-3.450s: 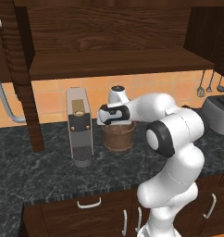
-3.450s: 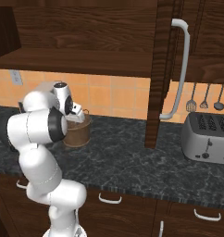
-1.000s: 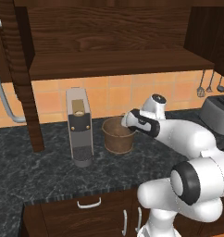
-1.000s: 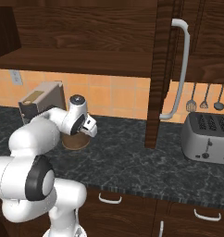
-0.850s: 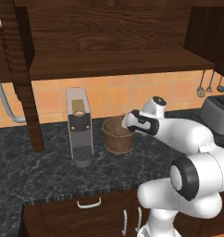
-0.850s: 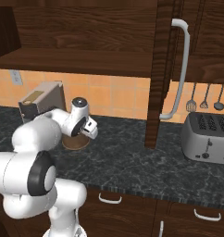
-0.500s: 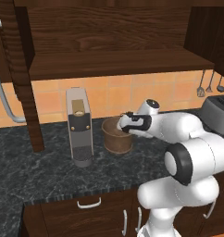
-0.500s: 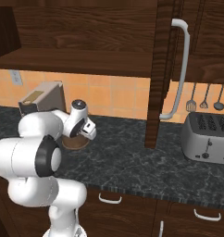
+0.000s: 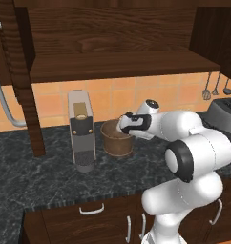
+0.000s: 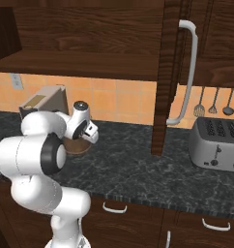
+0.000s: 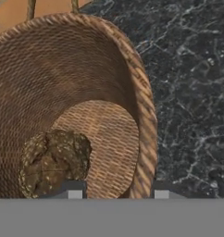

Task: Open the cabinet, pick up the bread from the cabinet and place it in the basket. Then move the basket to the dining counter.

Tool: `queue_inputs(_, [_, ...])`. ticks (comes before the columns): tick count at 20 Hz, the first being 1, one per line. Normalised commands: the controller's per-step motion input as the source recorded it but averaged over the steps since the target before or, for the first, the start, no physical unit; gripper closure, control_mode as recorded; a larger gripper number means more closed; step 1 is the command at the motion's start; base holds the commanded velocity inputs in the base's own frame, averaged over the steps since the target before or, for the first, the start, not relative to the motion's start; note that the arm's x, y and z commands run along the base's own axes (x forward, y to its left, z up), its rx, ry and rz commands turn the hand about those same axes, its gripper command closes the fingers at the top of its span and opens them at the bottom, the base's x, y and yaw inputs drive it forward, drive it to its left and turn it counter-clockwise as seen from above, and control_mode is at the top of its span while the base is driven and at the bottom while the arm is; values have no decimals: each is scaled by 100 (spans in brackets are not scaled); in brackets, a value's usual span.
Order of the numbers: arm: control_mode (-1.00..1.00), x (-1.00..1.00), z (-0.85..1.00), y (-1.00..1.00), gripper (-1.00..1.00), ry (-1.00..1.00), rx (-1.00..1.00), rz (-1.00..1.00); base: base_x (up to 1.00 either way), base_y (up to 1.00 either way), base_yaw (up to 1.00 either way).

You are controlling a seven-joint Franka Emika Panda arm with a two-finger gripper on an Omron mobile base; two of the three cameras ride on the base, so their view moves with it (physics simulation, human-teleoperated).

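Gripper [image 11: 117,192]: two dark finger tips straddling the basket rim, one inside the wall, one outside; whether the pads press the weave cannot be told. Seen from the left base view at the basket's right edge [image 9: 123,125].

Basket [image 11: 77,92]: round, brown, woven, tapered; upright on the granite counter [image 9: 36,176], just right of the coffee machine [image 9: 81,131]. In the right base view only its lower part shows [image 10: 75,145], behind the arm.

Bread [image 11: 53,162]: dark brown mottled lump lying on the basket floor, against the wall on the side away from the gripped rim.

Granite counter: dark, speckled black-grey, running the width of both base views; low cabinets with small silver handles [image 9: 91,208] beneath.

Coffee machine: tall, grey, upright, close beside the basket, apart from it.

Toaster [image 10: 218,143]: silver, four slots, on the counter well to the right of the basket.

Wall: orange tile [image 9: 112,100] behind the counter; utensils [image 10: 213,104] hanging above the toaster.

Cabinet [image 9: 117,43]: dark brown wood, mounted above the counter; both doors swung open, each with a long silver bar handle [image 10: 186,72]; the shelf [image 9: 122,66] lies directly above basket and coffee machine.
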Motion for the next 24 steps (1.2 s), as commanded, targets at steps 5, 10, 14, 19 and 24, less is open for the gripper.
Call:
queue_inputs(5, [-100,-59,0,-15,100,-5,0,-5,0,0,0])
queue_inputs(10, [-100,-72,40,-27,100,-14,0,-12,0,0,0])
queue_inputs(14, [-100,-64,47,-4,100,-6,1,-23,0,0,0])
queue_inputs(19, [-100,-68,67,-4,100,1,5,-27,0,0,0])
queue_inputs(24, [-100,-60,75,-1,100,2,19,-35,0,0,0])
